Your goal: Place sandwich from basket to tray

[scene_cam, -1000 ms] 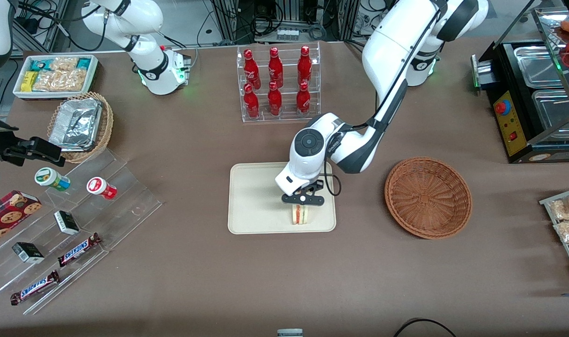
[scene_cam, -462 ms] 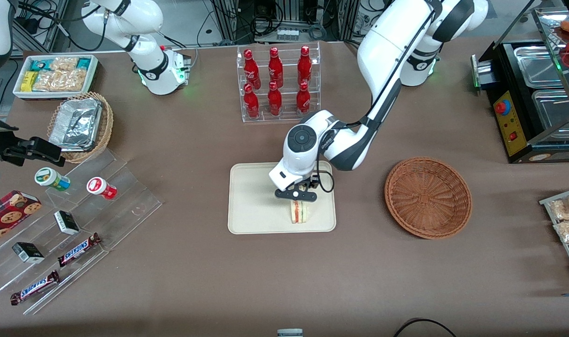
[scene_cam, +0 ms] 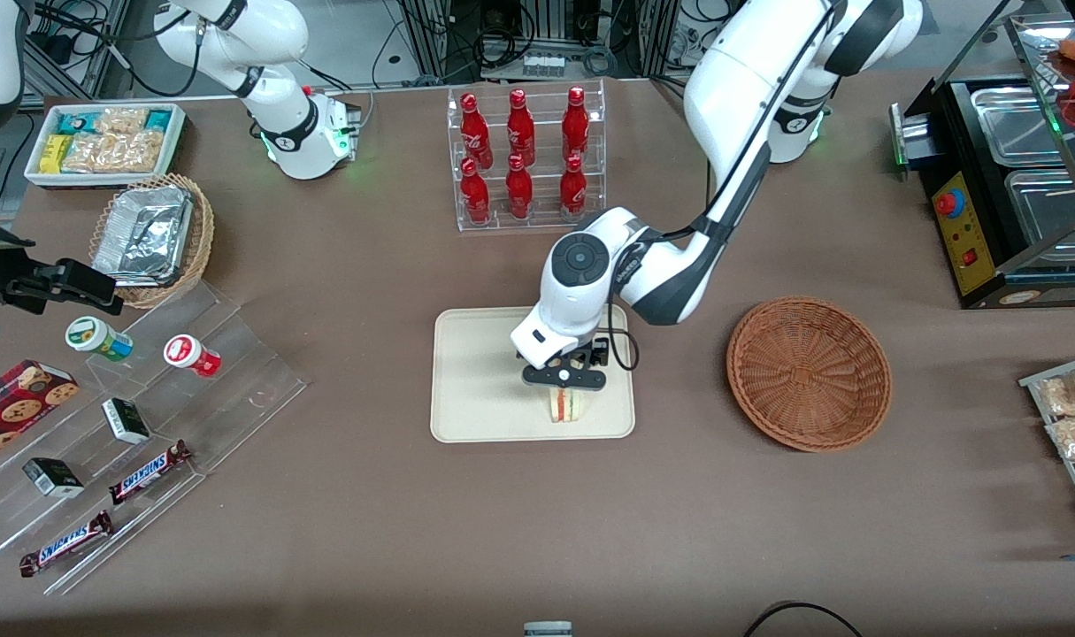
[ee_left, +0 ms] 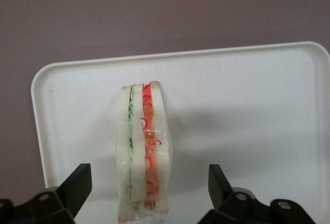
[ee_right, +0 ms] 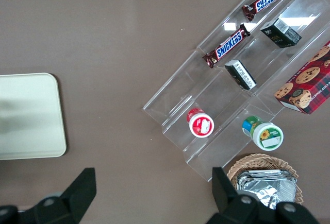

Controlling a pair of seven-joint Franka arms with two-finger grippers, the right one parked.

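Front view, frame centre: we log the striped triangular white-bread sandwich [scene_cam: 566, 405] standing on the cream rectangular tray [scene_cam: 475, 389], round reddish-brown wicker basket [scene_cam: 809, 372] empty, black two-finger gripper [scene_cam: 564, 382] now risen just above it. Wrist view: fingers [ee_left: 77, 185] spread, clear of the sandwich [ee_left: 142, 152]; we judge placement done.

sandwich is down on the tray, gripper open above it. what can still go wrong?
1. The sandwich stands on a narrow edge on the tray; it could topple.
2. The open gripper is clear above it with fingers apart, so a sideways retreat should not clip it.
3. It sits close to the tray's rim nearest the front camera.
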